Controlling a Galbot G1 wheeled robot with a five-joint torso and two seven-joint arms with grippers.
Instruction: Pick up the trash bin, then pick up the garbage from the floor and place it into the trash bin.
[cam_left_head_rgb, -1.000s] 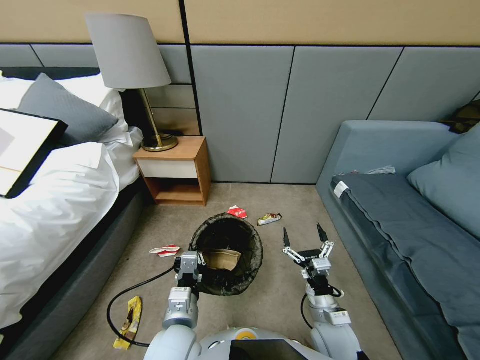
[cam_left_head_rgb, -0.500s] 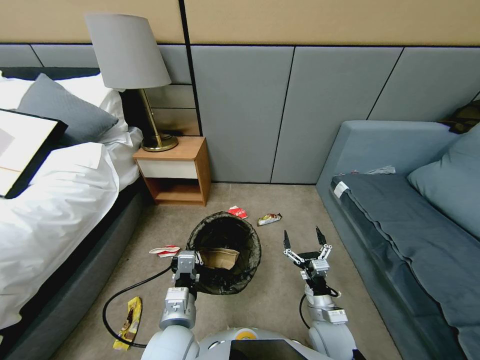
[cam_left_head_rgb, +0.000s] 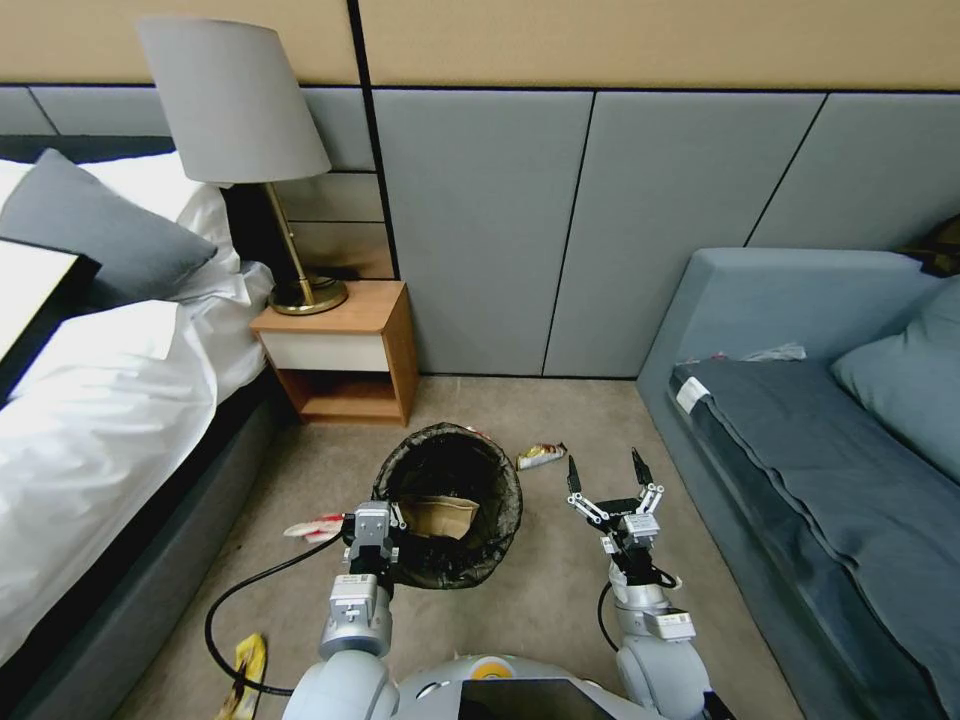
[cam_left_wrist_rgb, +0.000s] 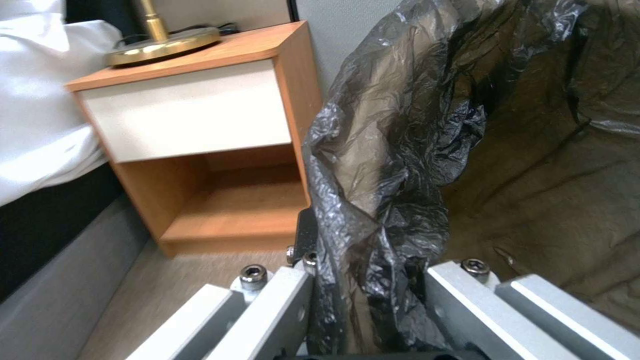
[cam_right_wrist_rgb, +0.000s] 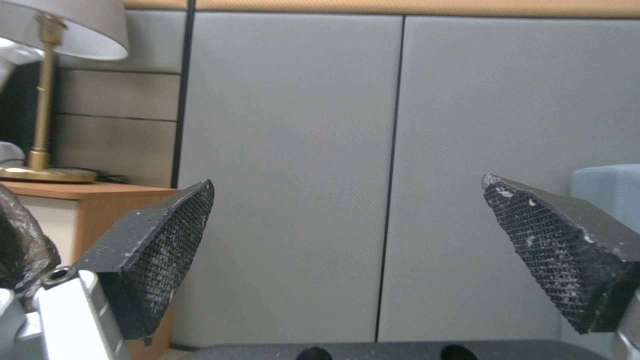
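The trash bin (cam_left_head_rgb: 450, 500), lined with a crinkled black bag, is in front of me in the head view, with a tan piece (cam_left_head_rgb: 440, 516) lying inside. My left gripper (cam_left_head_rgb: 374, 527) is shut on the bin's near-left rim; the left wrist view shows the black bag (cam_left_wrist_rgb: 387, 190) pinched between the fingers of my left gripper (cam_left_wrist_rgb: 370, 285). My right gripper (cam_left_head_rgb: 605, 470) is open and empty to the right of the bin, its pads (cam_right_wrist_rgb: 160, 245) wide apart. Garbage on the carpet: a brown-yellow wrapper (cam_left_head_rgb: 541, 455), a red-and-white pack (cam_left_head_rgb: 315, 528), a yellow wrapper (cam_left_head_rgb: 240, 672).
A wooden nightstand (cam_left_head_rgb: 340, 350) with a lamp (cam_left_head_rgb: 240, 120) stands behind the bin. The bed (cam_left_head_rgb: 90, 430) runs along the left and a grey sofa (cam_left_head_rgb: 800, 440) along the right. A black cable (cam_left_head_rgb: 240, 600) loops on the carpet by my left arm.
The whole head view has shifted, so the camera moved toward the wall and nightstand. The right gripper has drawn back slightly. The left gripper keeps its hold on the bin.
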